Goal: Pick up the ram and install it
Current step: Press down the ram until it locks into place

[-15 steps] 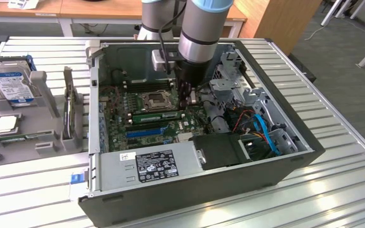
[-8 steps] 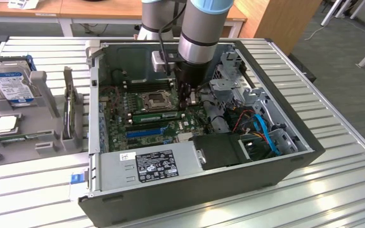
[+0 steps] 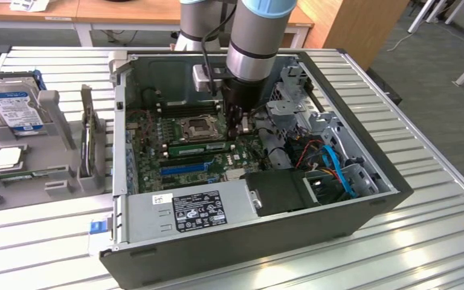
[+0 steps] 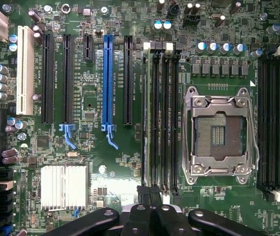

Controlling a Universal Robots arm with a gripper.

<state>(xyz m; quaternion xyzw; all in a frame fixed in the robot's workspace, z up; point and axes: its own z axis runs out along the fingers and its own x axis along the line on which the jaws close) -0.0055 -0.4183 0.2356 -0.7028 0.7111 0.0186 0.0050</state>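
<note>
A slatted metal worktop is carrying an open computer case at the frame's centre. The ram is lying seated in a memory slot beside the processor socket, while the pincer is hanging closed and empty just above its right end.

Slatted metal table catching glare, wooden desks standing behind, grey carpet floor spreading on the exterior view's right

Gripper closed, fingers together over the end of the memory slots. Ram sits edge-on in a memory slot beside the CPU socket. CPU socket just beyond the slots.
</note>
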